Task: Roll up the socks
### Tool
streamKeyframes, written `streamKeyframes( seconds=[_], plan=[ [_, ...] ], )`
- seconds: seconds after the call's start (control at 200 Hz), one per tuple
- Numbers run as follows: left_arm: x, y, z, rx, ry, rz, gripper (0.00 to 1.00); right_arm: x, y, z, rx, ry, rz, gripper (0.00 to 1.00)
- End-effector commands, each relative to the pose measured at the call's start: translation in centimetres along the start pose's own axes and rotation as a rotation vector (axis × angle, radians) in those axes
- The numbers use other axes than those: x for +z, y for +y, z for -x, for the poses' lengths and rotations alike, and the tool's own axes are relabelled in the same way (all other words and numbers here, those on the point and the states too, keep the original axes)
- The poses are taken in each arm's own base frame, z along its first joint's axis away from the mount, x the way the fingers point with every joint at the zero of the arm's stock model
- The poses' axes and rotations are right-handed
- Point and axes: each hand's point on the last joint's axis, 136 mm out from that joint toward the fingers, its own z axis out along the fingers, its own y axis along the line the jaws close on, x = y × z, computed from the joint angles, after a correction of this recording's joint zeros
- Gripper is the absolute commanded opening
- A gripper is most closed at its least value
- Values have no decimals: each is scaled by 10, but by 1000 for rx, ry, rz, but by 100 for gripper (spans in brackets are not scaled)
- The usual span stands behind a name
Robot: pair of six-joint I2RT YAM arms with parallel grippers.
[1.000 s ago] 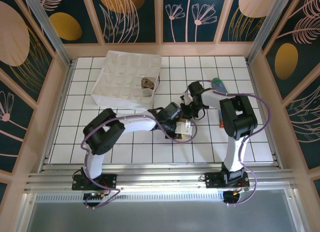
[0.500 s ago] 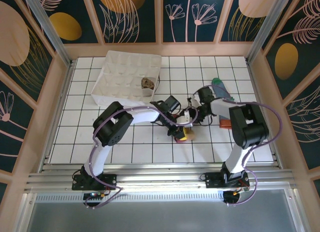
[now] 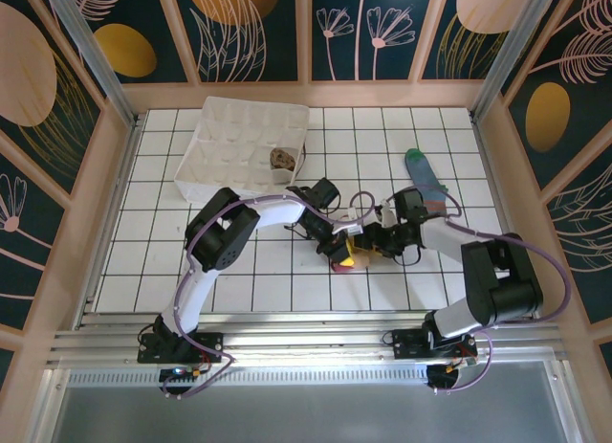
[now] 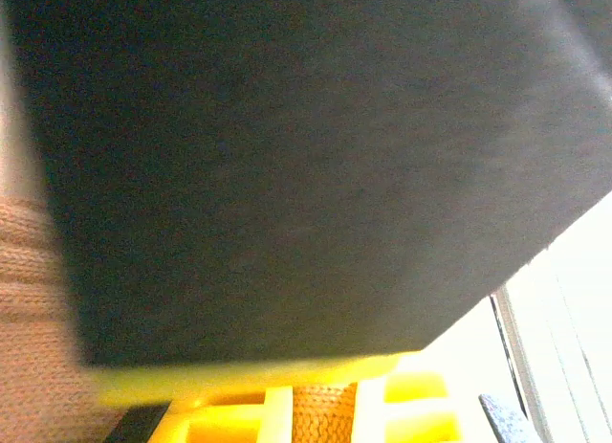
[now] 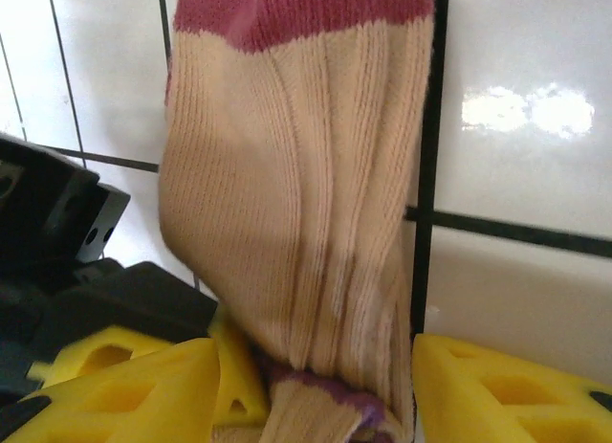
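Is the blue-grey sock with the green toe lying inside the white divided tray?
No, the blue-grey sock lies flat on the tiled table, well to the right of the white divided tray.

beige sock (image 5: 296, 204) with red toe, purple cuff, blue-grey sock (image 3: 430, 185) with green toe

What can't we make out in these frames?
- Left wrist: a dark blurred mass at the lens hides whether the left end effector grips the beige sock.
- Top external: the right end effector and the left one cover most of that sock; roll progress unclear.
- Right wrist: its toe and cuff run off top and bottom edges.
- Top external: argyle sock in the white box, too small to judge.
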Motion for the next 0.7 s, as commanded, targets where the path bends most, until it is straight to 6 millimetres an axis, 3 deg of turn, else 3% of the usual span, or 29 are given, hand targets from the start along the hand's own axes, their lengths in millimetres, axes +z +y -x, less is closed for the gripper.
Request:
streamKeyframes(
  seconds=[0.0,0.245,0.696],
  plan=[
    [9,21,-59,-191,149,43,0,-6,5,2,18,-44,11,58],
    [8,30,-63,-244,154,49,0,-9,13,2,14,-61,49,58],
    [10,45,-69,-353,176,51,0,-9,12,-18,0,-21,71,56]
  ],
)
